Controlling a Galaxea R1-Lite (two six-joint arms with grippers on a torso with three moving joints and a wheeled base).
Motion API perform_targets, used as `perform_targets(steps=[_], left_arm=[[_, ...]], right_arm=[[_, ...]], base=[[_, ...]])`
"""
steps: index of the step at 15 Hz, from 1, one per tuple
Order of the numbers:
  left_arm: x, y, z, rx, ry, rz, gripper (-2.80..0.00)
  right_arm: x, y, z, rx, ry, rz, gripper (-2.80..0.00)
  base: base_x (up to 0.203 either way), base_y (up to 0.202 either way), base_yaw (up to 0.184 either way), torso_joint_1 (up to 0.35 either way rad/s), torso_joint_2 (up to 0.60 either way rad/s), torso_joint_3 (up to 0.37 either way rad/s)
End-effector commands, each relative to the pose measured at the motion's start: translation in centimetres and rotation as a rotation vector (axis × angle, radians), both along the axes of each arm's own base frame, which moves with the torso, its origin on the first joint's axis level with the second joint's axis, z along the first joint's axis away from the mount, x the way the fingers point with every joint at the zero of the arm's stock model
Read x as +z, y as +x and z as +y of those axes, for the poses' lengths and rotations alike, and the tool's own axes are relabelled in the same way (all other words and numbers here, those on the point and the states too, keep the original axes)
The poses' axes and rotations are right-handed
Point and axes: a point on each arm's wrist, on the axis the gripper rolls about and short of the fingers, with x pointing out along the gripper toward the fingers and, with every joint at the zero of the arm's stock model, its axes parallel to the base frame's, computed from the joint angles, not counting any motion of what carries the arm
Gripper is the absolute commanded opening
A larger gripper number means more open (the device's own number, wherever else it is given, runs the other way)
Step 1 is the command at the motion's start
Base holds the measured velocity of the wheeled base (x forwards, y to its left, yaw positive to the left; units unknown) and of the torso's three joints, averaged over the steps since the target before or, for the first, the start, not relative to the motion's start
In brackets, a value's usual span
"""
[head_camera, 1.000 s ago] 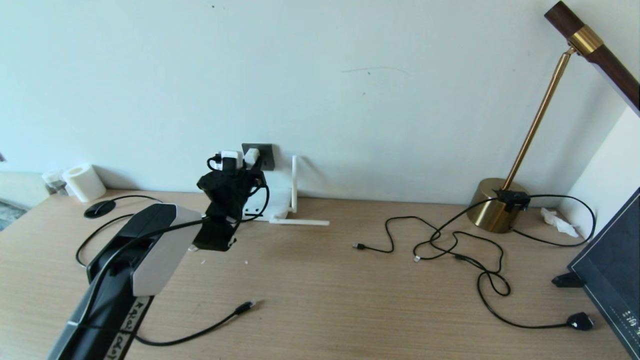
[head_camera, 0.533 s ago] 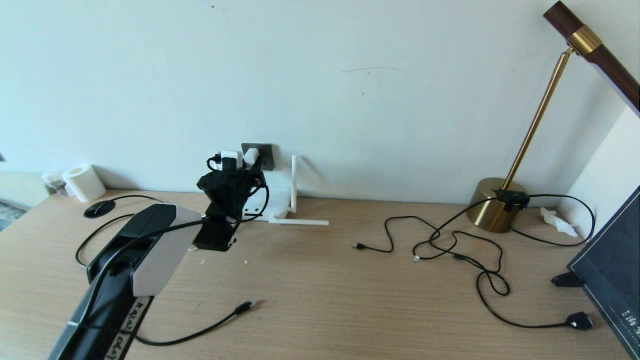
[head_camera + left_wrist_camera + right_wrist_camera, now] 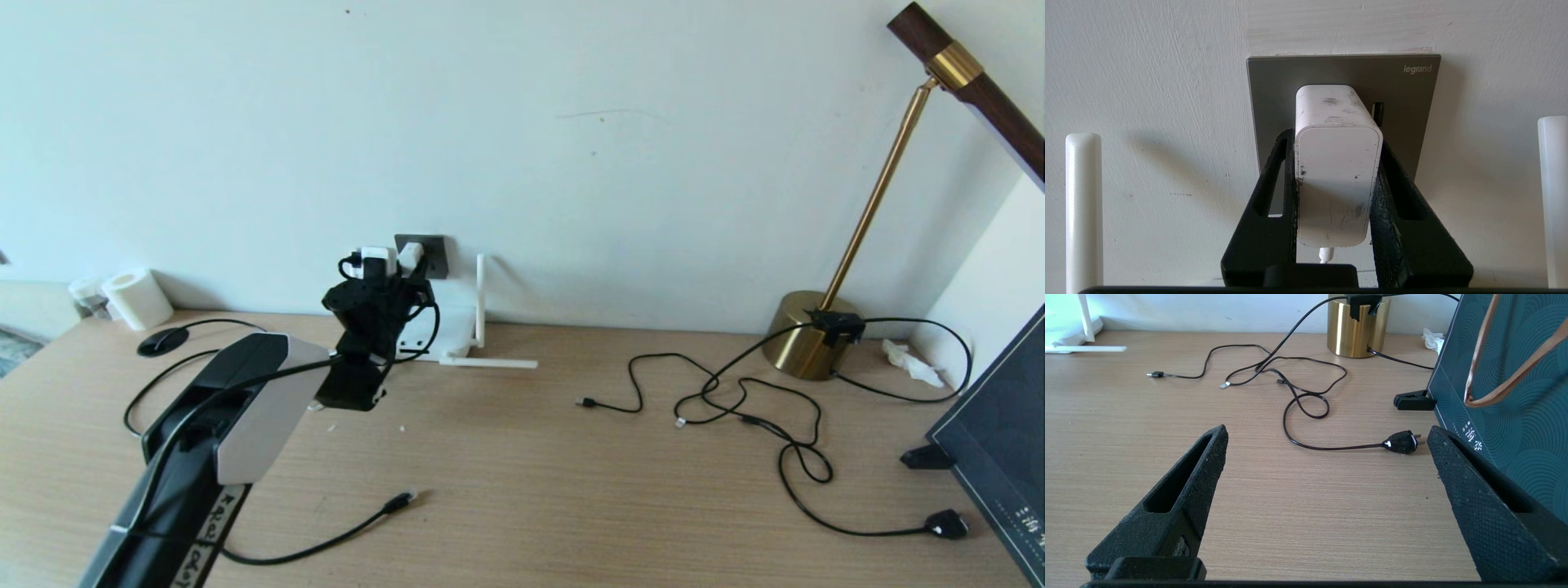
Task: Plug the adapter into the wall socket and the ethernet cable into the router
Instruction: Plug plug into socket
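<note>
White scuffed adapter (image 3: 1337,179) sits pinched in left claw (image 3: 1337,204).

The adapter (image 3: 1337,179), a scuffed white rounded block with a thin white cord at its base, sits at the centre of the left wrist view, pressed against the wall socket (image 3: 1412,106), a dark grey square plate. In the head view the router (image 3: 457,327) lies centre-left by the wall, one antenna upright. The ethernet cable (image 3: 326,539) ends at lower centre-left.
</note>
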Motion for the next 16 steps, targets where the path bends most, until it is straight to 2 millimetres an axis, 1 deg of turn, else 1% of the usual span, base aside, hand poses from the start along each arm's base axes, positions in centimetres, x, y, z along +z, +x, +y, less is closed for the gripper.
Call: perform_targets(steps=[1, 11, 12, 16], left_arm=[[-0.07, 0.00, 0.01, 0.001, 0.000, -0.004, -2.80], [0.03, -0.02, 0.00, -0.002, 0.000, -0.007, -2.80], [0.06, -0.03, 0.01, -0.001, -0.002, -0.010, 0.00], [0.36, -0.07, 0.01, -0.003, -0.003, -0.019, 0.00]], right_arm=[[0.01, 0.01, 0.00, 0.000, 0.000, 0.001, 0.00], [0.00, 0.00, 0.00, 0.000, 0.000, -0.001, 0.00], [0.00, 0.00, 0.00, 0.000, 0.000, 0.000, 0.00], [0.01, 0.01, 0.00, 0.000, 0.000, 0.001, 0.00]], base=[[0.000, 0.000, 0.000, 0.000, 0.00, 0.000], [0.000, 0.000, 0.000, 0.000, 0.00, 0.000], [0.000, 0.000, 0.000, 0.000, 0.00, 0.000], [0.000, 0.000, 0.000, 0.000, 0.00, 0.000]])
